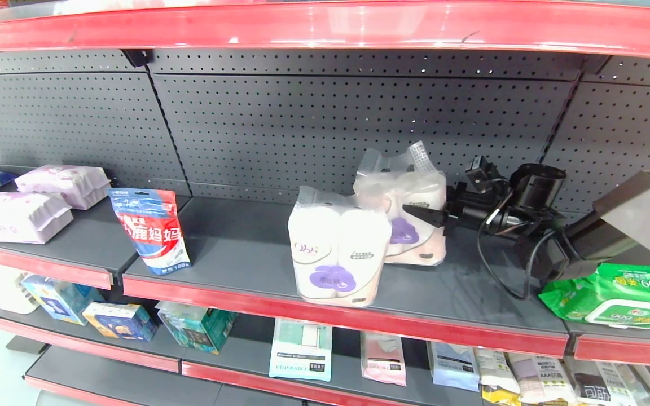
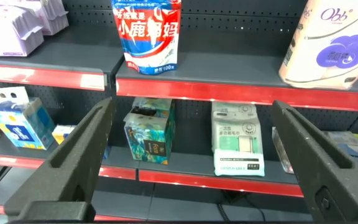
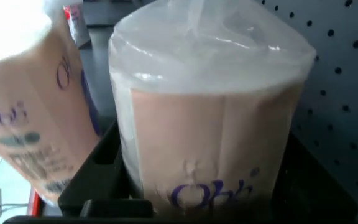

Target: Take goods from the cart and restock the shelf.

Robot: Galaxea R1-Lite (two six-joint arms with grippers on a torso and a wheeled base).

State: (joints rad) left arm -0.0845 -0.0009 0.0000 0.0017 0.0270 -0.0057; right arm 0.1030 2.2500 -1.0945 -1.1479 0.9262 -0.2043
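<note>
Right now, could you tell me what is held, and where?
Right gripper holds the rear plastic-wrapped white toilet-roll pack by its sides; left gripper empty.

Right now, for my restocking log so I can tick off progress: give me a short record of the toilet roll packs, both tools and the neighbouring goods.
Shelf: grey deck, red front edge
Front toilet roll pack: upright near the front edge
Rear toilet roll pack: behind it, nearer the pegboard
Right tool: shut on the rear toilet roll pack
Left tool: open, empty, facing the lower shelves
Neighbours: red-and-blue pouch on the left, green wipes pack on the right
</note>
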